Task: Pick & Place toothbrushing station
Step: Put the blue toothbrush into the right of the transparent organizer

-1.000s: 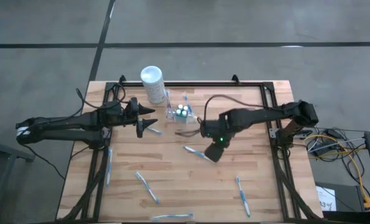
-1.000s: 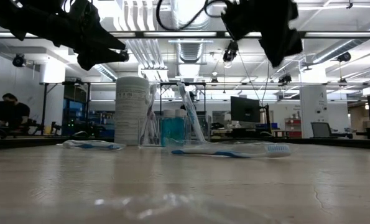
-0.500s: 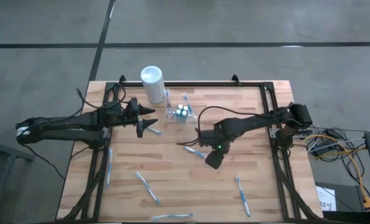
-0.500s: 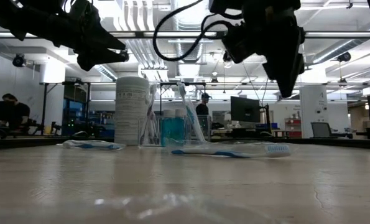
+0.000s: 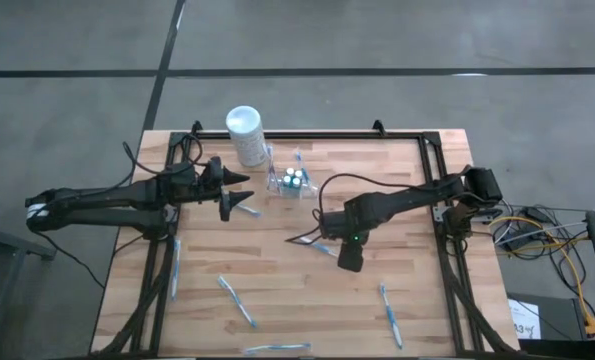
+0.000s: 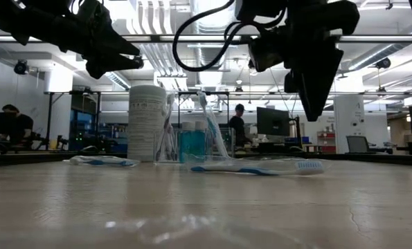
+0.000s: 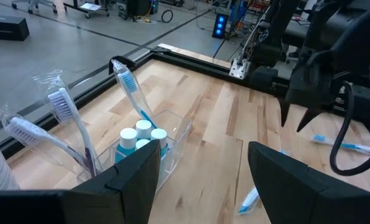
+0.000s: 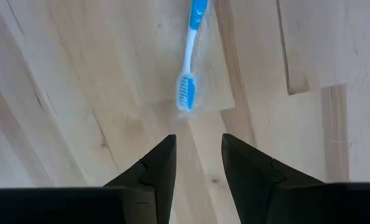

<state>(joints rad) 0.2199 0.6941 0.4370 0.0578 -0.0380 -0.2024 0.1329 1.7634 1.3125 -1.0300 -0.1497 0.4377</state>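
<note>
Wooden table (image 5: 397, 170) seen from above, with two dark robot arms reaching in from either side. Near the far edge, left of centre: the toothbrushing station (image 5: 289, 183), a small clear plastic holder standing upright on the wood, with toothbrushes and small white-capped bottles inside. Just beside it, toward the far left: a taller white cylindrical container (image 5: 245, 136) with a round lid. Left gripper (image 5: 247, 196) hovering above the table just left of the holder, fingers spread wide, holding nothing; from its wrist camera, holder (image 7: 148, 148) off to the left, partly behind the left dark finger. Right gripper (image 5: 348, 265) near the middle of the table, well apart from the holder, pointing down above a loose blue-and-white toothbrush (image 5: 315, 244), fingers (image 8: 152, 169) partly apart with bare wood showing between them, gripping nothing; bristled head of that toothbrush (image 8: 186, 92) lying just beyond the fingertips. More single toothbrushes scattered flat over the near half of the table. From table height: holder (image 6: 192, 144) upright beside the white cylinder (image 6: 147, 123), both grippers raised clear of the surface.
</note>
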